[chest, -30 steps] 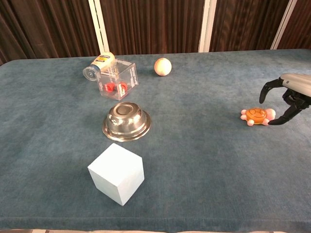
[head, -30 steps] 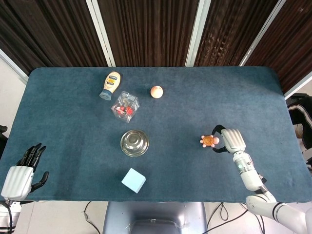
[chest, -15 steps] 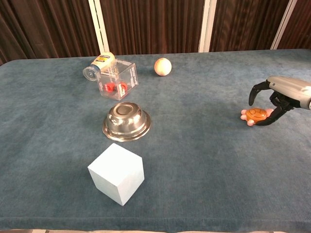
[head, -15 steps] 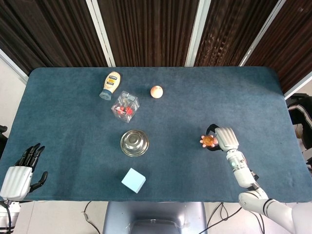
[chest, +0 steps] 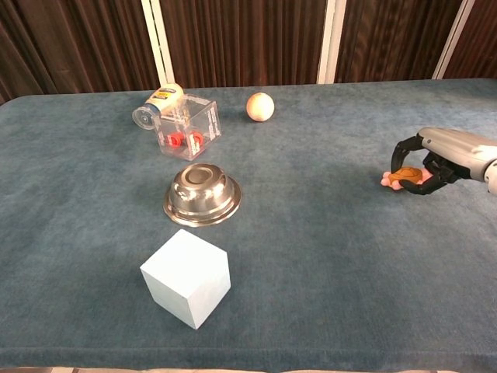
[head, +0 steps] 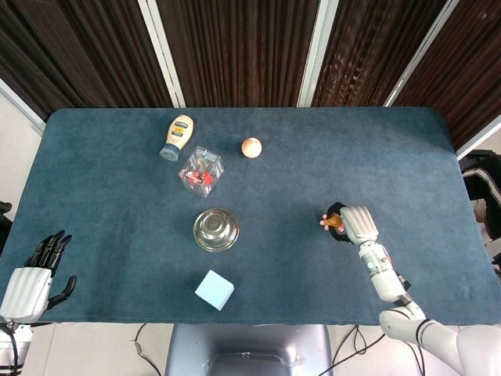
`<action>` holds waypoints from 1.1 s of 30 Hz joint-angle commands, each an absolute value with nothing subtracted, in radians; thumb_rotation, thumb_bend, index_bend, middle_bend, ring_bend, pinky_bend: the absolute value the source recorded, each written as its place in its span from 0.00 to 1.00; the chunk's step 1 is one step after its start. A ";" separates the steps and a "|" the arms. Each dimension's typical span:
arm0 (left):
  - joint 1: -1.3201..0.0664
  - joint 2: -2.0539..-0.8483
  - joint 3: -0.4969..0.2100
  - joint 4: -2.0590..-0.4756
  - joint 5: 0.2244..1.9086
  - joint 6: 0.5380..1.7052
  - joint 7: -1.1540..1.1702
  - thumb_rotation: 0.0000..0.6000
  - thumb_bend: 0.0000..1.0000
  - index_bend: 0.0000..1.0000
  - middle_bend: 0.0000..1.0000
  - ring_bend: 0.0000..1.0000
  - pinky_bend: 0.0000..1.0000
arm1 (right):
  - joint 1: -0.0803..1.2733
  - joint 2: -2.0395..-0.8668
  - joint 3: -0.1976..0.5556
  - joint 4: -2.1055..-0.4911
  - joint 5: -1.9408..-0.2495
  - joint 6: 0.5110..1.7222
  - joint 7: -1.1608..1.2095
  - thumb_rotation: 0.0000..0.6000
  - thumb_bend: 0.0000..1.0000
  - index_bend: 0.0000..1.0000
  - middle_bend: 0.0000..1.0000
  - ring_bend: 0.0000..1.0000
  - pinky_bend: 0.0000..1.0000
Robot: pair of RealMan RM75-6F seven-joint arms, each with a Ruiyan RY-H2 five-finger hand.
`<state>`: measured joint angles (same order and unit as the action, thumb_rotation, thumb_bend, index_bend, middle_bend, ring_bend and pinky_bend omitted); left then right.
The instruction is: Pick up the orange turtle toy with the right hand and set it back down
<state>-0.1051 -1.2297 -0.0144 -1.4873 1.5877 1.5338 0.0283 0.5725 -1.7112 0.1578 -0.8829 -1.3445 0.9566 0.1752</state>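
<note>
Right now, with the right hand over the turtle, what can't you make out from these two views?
- Turtle: head view, right hand covers most of it; chest view, fingers wrap it. Whether it's off the table is unclear.
- Left hand: outside the chest view.
- Clear box: red contents too small to identify.
- Bottle: label too small to read.

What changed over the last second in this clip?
The right hand slid in from the right over the orange turtle toy and curled its fingers round it; it now grips the toy, which looks tilted. The left hand, bowl, blue cube, ball, clear box and bottle stayed put.
</note>
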 commanded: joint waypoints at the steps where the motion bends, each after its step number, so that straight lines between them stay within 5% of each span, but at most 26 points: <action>1: -0.105 -1.229 -0.015 -1.487 1.587 1.534 0.028 1.00 0.38 0.03 0.04 0.08 0.38 | 0.571 -1.719 0.153 -0.872 -1.352 0.967 0.181 1.00 0.83 0.70 0.53 0.96 0.98; 5: -0.104 -1.229 -0.015 -1.488 1.587 1.536 0.027 1.00 0.38 0.03 0.04 0.08 0.38 | 0.566 -1.730 0.147 -0.856 -1.367 0.994 0.188 1.00 1.00 0.80 0.62 0.97 0.99; 29: -0.104 -1.229 -0.013 -1.492 1.591 1.535 0.037 1.00 0.38 0.05 0.04 0.08 0.38 | 0.531 -1.710 0.135 -0.892 -1.402 1.107 0.112 1.00 1.00 0.79 0.64 0.96 0.98; 33: -0.104 -1.229 -0.012 -1.491 1.592 1.534 0.034 1.00 0.38 0.05 0.04 0.08 0.38 | 0.529 -1.678 0.131 -0.936 -1.380 1.052 0.119 1.00 0.72 0.54 0.48 0.93 0.96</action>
